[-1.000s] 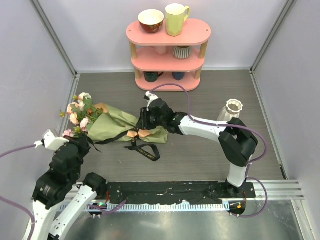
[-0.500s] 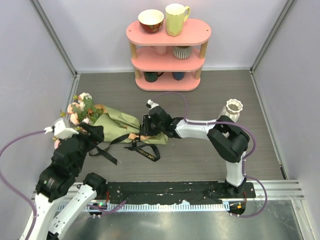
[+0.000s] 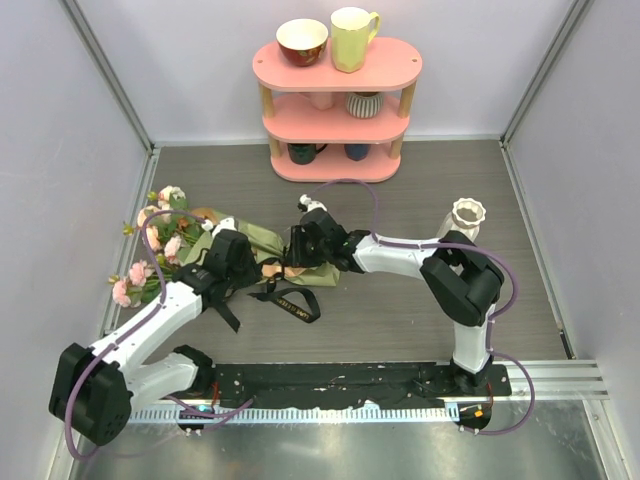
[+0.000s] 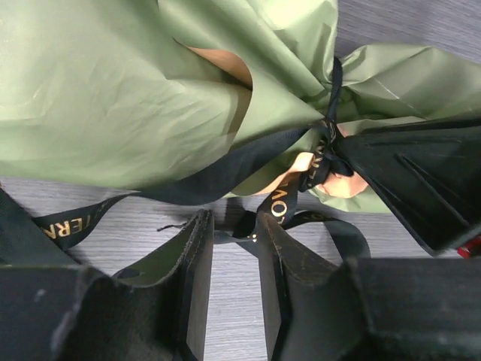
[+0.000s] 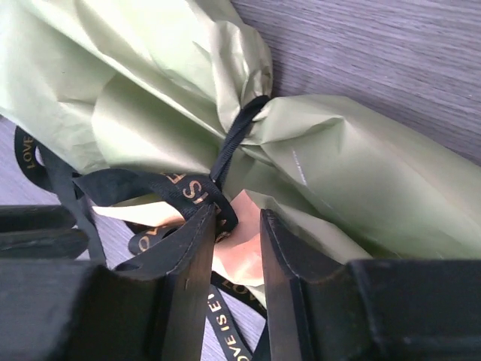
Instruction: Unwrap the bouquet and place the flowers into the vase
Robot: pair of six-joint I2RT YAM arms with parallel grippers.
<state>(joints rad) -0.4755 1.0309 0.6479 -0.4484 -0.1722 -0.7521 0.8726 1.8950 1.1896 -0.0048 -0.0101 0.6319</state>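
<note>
Nearest, the left end effector [image 4: 233,226], fingers slightly apart, hovers at the loose ribbon [image 4: 225,165]. Just beyond, the bouquet [image 4: 113,98] lies on the table [image 3: 400,310], long axis left-right, flowers [image 3: 160,225] leftward. The right end effector [image 5: 233,218] straddles its knot; whether it is clamped, I cannot tell. The vase [image 3: 466,218] stands farther right.

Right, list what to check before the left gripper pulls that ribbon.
1. Ribbon tied round the bouquet: ok, knot intact.
2. A ribbon strand crosses below the left gripper: ok.
3. Left gripper clamped on that strand: no.
4. Right gripper at the knot, tips either side of the tan paper end: ok.
5. Vase upright, apart from the bouquet: ok.
</note>
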